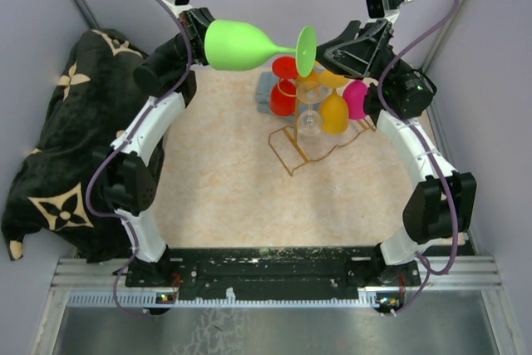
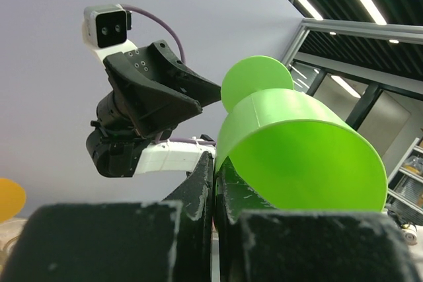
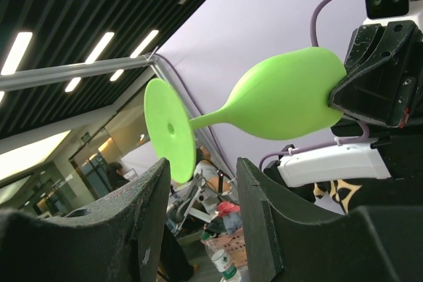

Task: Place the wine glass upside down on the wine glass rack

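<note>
A green wine glass (image 1: 241,44) is held on its side high above the table, foot (image 1: 306,52) toward the right. My left gripper (image 1: 199,35) is shut on the rim of its bowl (image 2: 301,150). My right gripper (image 1: 326,50) is open, its fingers (image 3: 142,216) just beside the glass foot (image 3: 168,127), not touching it. The gold wire wine glass rack (image 1: 303,143) stands at the back right of the mat, with red, orange, pink and clear glasses hanging on it.
A black patterned blanket (image 1: 58,139) lies to the left of the table. A grey object (image 1: 264,93) sits behind the rack. The beige mat (image 1: 216,189) covers the table in front of the rack.
</note>
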{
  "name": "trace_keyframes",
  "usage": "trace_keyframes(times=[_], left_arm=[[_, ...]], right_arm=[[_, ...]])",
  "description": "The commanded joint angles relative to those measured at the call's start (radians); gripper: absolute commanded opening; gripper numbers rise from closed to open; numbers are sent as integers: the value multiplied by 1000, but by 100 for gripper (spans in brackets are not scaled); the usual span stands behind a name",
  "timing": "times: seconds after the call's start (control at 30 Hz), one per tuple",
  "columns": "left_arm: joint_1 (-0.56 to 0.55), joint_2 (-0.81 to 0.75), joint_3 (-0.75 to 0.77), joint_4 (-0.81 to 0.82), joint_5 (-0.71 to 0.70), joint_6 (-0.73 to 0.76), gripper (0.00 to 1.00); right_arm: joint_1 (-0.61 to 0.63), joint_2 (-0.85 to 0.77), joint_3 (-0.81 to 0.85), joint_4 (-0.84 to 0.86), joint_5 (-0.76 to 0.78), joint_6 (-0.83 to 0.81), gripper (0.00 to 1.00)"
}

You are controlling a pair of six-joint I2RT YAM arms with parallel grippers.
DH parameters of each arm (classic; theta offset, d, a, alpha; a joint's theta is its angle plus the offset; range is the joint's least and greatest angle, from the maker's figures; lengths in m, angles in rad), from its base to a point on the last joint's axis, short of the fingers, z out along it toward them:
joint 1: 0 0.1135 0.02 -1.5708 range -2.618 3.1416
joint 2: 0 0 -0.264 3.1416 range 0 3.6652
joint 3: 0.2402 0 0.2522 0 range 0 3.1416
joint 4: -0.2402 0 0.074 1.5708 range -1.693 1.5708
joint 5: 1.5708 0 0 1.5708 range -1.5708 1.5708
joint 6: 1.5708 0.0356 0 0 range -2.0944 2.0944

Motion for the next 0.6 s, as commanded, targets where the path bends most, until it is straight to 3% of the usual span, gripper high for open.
trace_keyframes(times=[0.0, 0.57], left_arm=[[21, 4, 7, 66, -43, -17, 0], [22, 15, -33, 93, -46, -21, 0]], right_arm=[[9, -49, 18, 189, 16, 21, 45], [101, -38, 69, 85, -8, -71, 44]])
